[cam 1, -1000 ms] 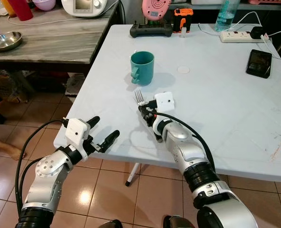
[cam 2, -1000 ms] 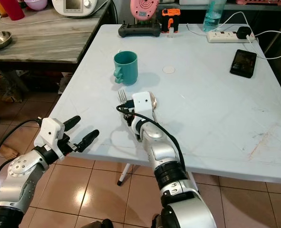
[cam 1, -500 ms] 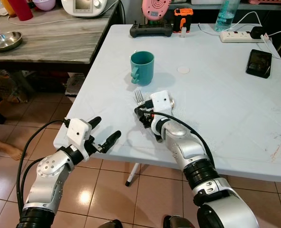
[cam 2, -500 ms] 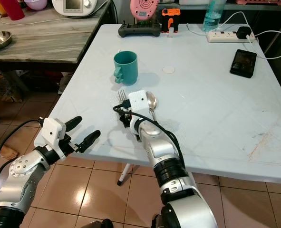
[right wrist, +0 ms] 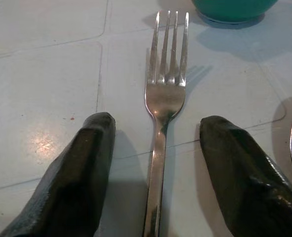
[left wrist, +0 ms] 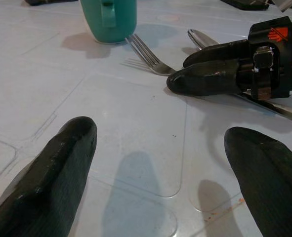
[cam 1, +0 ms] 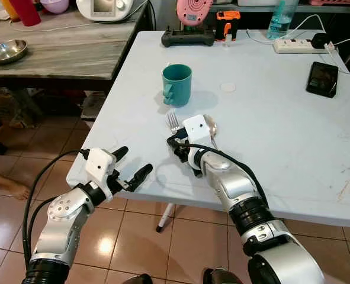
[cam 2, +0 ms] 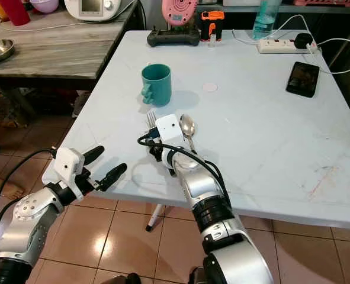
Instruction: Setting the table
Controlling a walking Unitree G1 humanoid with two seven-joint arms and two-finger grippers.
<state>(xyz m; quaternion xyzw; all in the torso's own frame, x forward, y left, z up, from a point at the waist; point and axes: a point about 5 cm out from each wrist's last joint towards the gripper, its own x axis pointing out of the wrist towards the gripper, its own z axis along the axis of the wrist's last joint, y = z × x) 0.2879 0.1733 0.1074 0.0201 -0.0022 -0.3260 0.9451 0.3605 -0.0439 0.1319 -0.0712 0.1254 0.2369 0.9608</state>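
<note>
Fork (right wrist: 164, 94): flat on the white table (cam 1: 281, 130), tines toward the teal mug (cam 1: 177, 84), spoon (cam 2: 188, 126) just beside it.
Right gripper (right wrist: 158, 163): fingers spread, straddling the fork handle, not pinching.
Left gripper (cam 1: 133, 168): open, at the table edge.

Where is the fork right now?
The fork lies flat on the white table, just on the robot's side of the green mug, spoon at its right. The right end effector straddles its handle, fingers open.
</note>
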